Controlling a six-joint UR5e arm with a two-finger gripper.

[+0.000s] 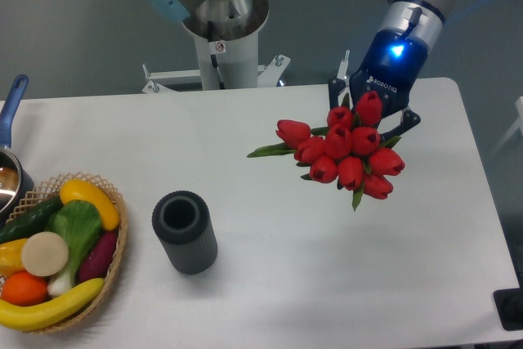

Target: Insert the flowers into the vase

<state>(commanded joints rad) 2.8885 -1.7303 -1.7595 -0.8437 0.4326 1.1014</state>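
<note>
Much bare table around vase

We are reaching in from the upper right, our wrist glowing blue. Our gripper is pointing mostly sideways, its fingers clamping the flowers.

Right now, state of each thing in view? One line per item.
flowers: held up off the table in the gripper, red heads facing the camera, stems hidden.
gripper: shut on the flowers, blue light on.
vase: upright on the table, empty, apart from the flowers.
wicker basket: on the table's left edge, full of fruit and vegetables.
pot: at the left edge, mostly cut off, contents unclear.
</note>
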